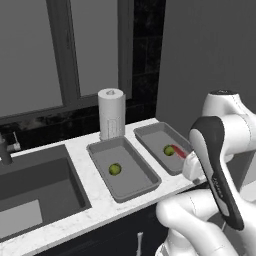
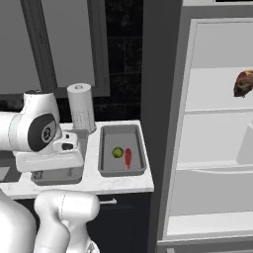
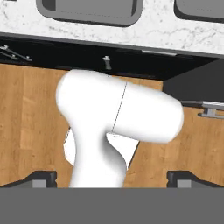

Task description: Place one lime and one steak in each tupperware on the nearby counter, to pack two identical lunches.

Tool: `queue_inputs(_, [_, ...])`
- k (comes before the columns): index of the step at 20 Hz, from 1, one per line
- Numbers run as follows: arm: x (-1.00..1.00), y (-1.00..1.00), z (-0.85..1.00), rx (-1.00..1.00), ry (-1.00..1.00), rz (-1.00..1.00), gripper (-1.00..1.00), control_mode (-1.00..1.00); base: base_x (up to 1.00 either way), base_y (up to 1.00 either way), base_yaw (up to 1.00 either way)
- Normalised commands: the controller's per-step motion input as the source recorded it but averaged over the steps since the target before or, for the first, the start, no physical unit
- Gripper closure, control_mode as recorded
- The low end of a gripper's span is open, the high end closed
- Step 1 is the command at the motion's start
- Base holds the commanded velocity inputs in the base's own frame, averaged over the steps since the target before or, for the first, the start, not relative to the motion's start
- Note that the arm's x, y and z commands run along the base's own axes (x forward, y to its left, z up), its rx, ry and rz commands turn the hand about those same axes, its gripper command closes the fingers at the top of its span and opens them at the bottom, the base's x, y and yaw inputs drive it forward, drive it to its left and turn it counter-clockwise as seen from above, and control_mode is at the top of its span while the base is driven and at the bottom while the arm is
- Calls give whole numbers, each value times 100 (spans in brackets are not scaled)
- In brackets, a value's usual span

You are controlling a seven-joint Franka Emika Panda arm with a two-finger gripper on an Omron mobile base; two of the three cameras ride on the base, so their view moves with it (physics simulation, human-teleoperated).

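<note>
arm: the white arm (image 1: 220, 165) rises in the near foreground of both base views and covers the near right end of the right container and the bench edge below it in the left one, and part of the left container in the right one.
end effector: the end effector (image 3: 112, 179) has its fingers spread wide, one dark tip (image 3: 41, 178) at each side of the hand view, nothing between them; it looks down past the robot's own body at a wooden floor (image 3: 26, 127).
cabinets: black fronts (image 3: 52, 54) with silver bar handles (image 3: 212, 111) under the bench edge.
bench: white marbled bench (image 1: 100, 205) with a sunken grey sink (image 1: 35, 185) at its left.
left container: grey container (image 1: 145, 182) near the bench front, just right of the sink; one lime (image 1: 115, 169) lies in it, no steak.
right container: grey container (image 2: 106, 165) just beside the first, apart from it; a lime (image 2: 117, 152) and a red steak (image 2: 128, 158) lie side by side in it.
paper roll: white paper towel roll (image 1: 111, 112) stands upright behind the containers, near the wall.
fridge: open fridge (image 2: 212, 148) to the right of the bench; a brownish-red steak (image 2: 243, 83) lies on an upper shelf, well apart from the containers.
window: a dark-framed window (image 1: 65, 50) behind the sink.
</note>
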Motion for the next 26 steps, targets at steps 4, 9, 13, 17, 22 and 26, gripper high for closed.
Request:
queue_inputs(4, [-13, 0, 2, 0, 0, 0, -100, -100, 0, 0, 0])
queue_inputs(9, [-4, 0, 0, 0, 0, 0, -100, -100, 0, 0, 0])
queue_inputs(13, [0, 0, 0, 0, 0, 0, -100, 100, -94, -15, -14])
queue_inputs(17, [0, 0, 0, 0, 0, 0, -100, 100, -100, -38, -27])
queue_inputs(22, [0, 0, 0, 0, 0, 0, -100, 100, -40, -85, -18])
queue_inputs(26, [0, 0, 0, 0, 0, 0, -100, 100, 7, -100, 2])
